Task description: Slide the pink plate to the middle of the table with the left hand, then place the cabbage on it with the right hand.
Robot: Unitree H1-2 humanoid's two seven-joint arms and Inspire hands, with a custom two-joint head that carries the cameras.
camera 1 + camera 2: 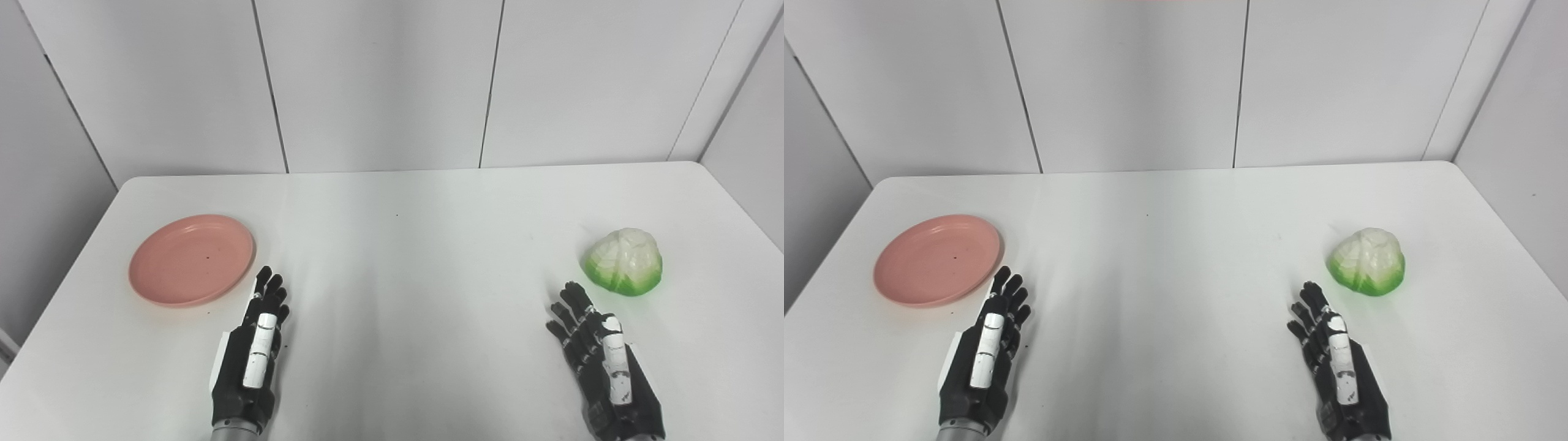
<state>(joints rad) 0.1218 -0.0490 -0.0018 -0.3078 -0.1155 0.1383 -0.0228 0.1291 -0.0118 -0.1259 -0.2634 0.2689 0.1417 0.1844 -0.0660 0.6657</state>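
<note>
In the left eye view, the left hand (254, 349) is resting near the table's front edge, fingers stretched forward and a little apart, holding nothing. Its fingertips are lying just beside the near right rim of the pink plate (192, 259), without touching it. The plate is sitting flat and the right way up toward the left edge of the table (404, 257), well apart from the middle. Being round, it is showing no long axis and pointing no particular way. The right hand (603, 367) is waiting near the front edge on the right side, also extended and empty, its fingertips close to the cabbage (623, 261) but apart from it.

In the right eye view, the same layout is showing. The cabbage is sitting toward the right edge, its pale top facing upward and its green band running round its base; it is looking slightly wider across than deep, though only slightly. The middle of the table is lying between the two hands.

As I judge it, the first step is only beginning: the plate is not yet being pushed. The next move is calling for the left hand to get around to the plate's left rim, or press down on it, and draw it rightward to the centre.
</note>
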